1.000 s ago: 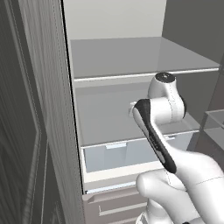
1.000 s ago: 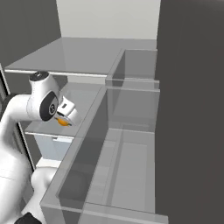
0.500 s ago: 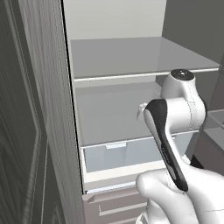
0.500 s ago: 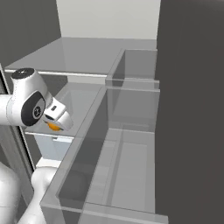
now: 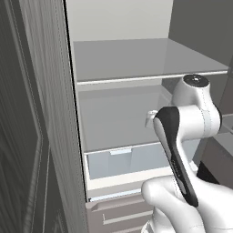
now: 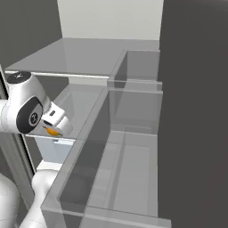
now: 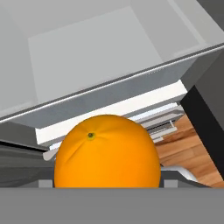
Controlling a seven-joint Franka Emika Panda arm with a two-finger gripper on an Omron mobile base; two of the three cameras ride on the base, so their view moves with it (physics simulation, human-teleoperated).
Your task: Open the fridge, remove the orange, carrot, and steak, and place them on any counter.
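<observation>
— Over that last second, what moved?

— Mostly the arm. It swung back out of the fridge [image 5: 123,68] toward the open door's side, and the orange [image 7: 107,152] went with it; the shelves and the drawer [image 5: 129,163] stayed put.

— Was the gripper [image 6: 56,129] clamped on anything?

— On the orange, yes. The hand view had the fruit pressed between the two finger tips [image 7: 45,183], stem dimple facing the camera, so big that it filled the gap between them and the grey band cut off its underside.

— And from the base cameras?

— The right one gave just a sliver of orange [image 6: 53,131] under the white hand, in front of the lower shelf's edge. On the left one the forearm and wrist blocked the hand, so the fruit could not be made out there.

— Anything else?

— Wooden floor [image 7: 183,148] under the door, in the hand view.
</observation>
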